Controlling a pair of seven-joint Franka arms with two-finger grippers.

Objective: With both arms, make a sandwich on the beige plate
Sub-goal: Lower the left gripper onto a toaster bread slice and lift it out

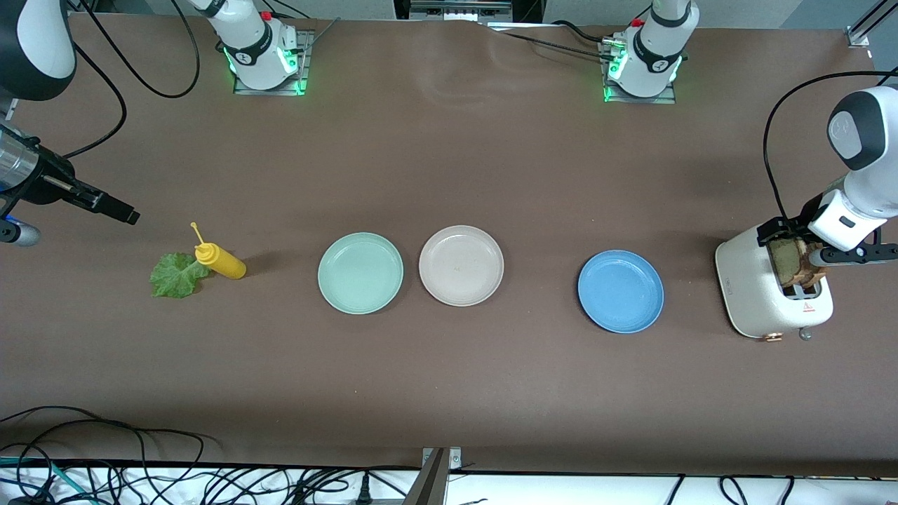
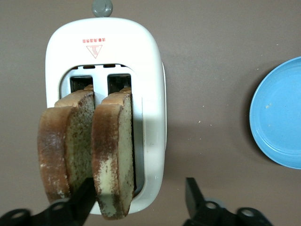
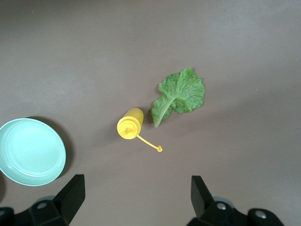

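Observation:
Two brown bread slices stand up out of a white toaster at the left arm's end of the table; they also show in the front view. My left gripper is open over the toaster. One finger sits between the slices and the other is outside the toaster wall on the blue plate's side. The green lettuce leaf lies on the table. My right gripper is open and empty, up over the table near the lettuce. The beige plate is bare.
A yellow squeeze bottle lies beside the lettuce. A mint green plate sits beside the beige plate, toward the right arm's end. A blue plate lies between the beige plate and the toaster.

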